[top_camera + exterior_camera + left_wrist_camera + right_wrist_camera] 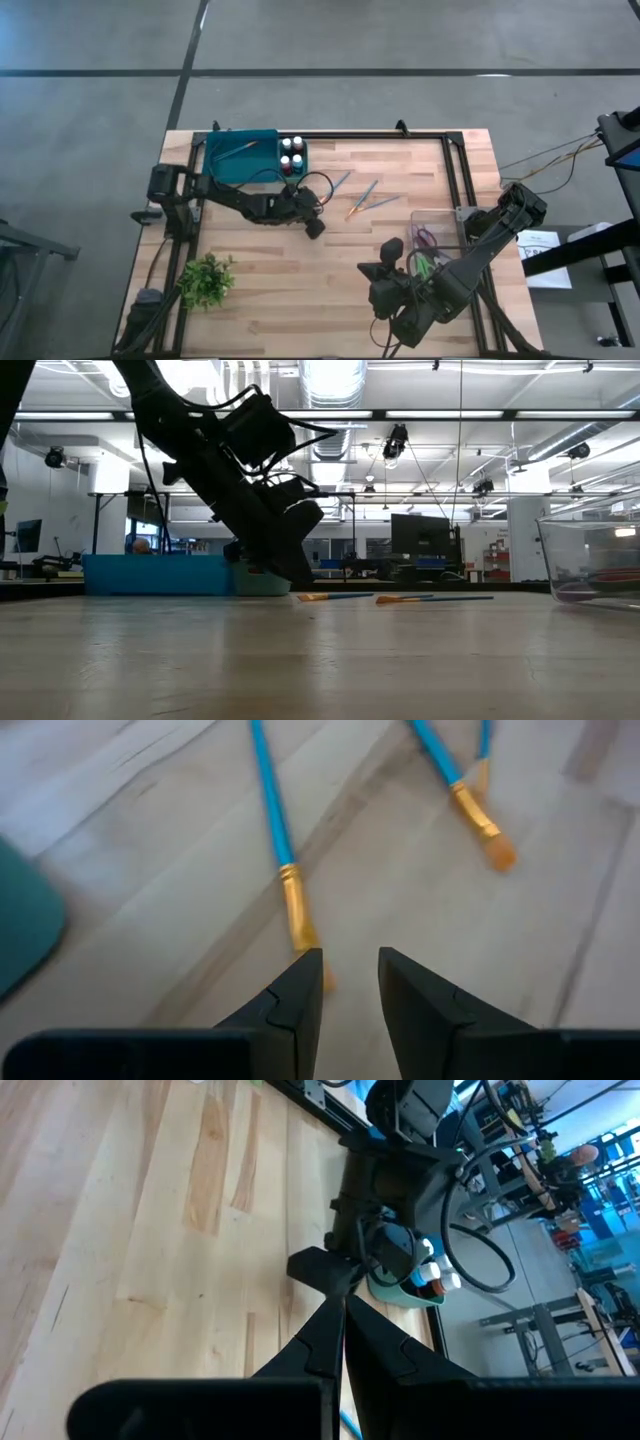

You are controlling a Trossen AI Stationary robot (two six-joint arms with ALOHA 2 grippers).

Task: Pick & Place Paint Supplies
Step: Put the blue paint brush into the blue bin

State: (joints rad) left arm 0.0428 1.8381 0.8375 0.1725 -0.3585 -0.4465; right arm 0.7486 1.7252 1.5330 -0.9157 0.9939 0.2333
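No legible text, label, brand, number or sign appears in any view. The sheet of paper lying at the right edge of the table carries dark markings, but these are too small to read. The small paint bottles in the teal tray show no readable labels. The monitors and equipment in the room behind the table, seen in the low view, display no readable characters.
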